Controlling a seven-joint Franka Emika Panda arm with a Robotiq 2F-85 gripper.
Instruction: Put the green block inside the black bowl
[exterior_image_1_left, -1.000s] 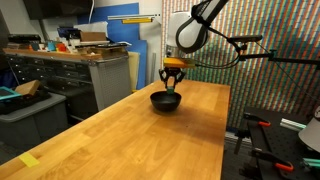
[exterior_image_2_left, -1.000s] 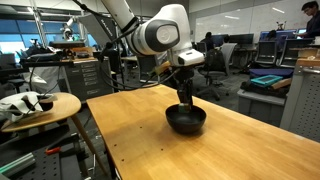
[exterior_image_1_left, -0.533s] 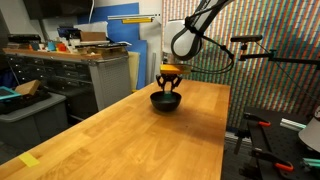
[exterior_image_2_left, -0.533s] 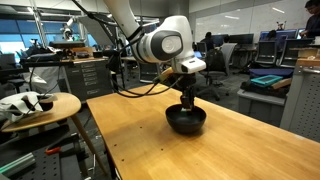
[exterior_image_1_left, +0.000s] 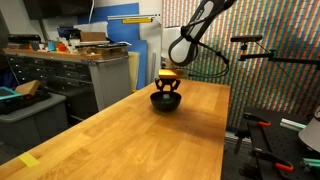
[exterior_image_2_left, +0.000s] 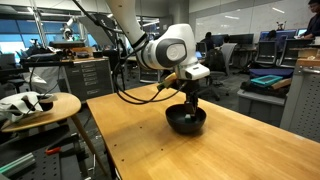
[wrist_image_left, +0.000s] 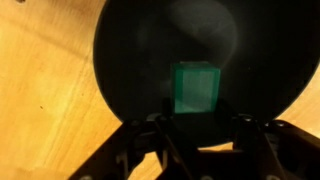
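The green block (wrist_image_left: 196, 88) lies inside the black bowl (wrist_image_left: 130, 60), seen from above in the wrist view. The bowl stands on the far part of the wooden table in both exterior views (exterior_image_1_left: 165, 101) (exterior_image_2_left: 186, 121). My gripper (wrist_image_left: 200, 135) hangs right over the bowl with its fingers spread apart and the block still between them. In the exterior views the gripper's fingertips reach down inside the bowl. The block is visible in both exterior views.
The wooden table (exterior_image_1_left: 150, 135) stretches toward the camera. A cabinet with clutter (exterior_image_1_left: 80, 60) stands beside it. A round side table with white objects (exterior_image_2_left: 35, 105) stands at the left. A tripod arm (exterior_image_1_left: 255, 50) reaches in near the table's far edge.
The gripper has stayed over the bowl and the arm's wrist has lowered. The bowl has not moved.
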